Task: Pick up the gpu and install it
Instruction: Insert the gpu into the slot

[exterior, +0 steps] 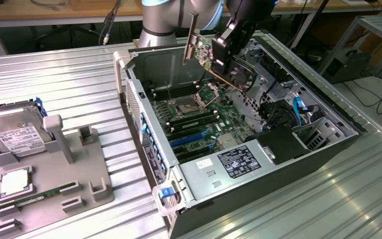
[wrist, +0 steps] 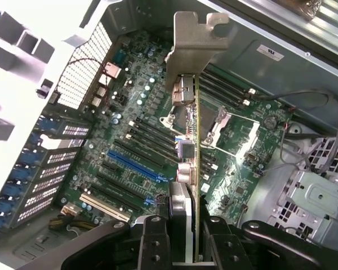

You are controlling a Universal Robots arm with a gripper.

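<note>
So the pincer is clamped on the gpu, holding it edge-on over the open case's motherboard.

No legible text on hard drive label or case sticker

Bright even light glares off the ribbed table and bleaches the case wall white.
</note>
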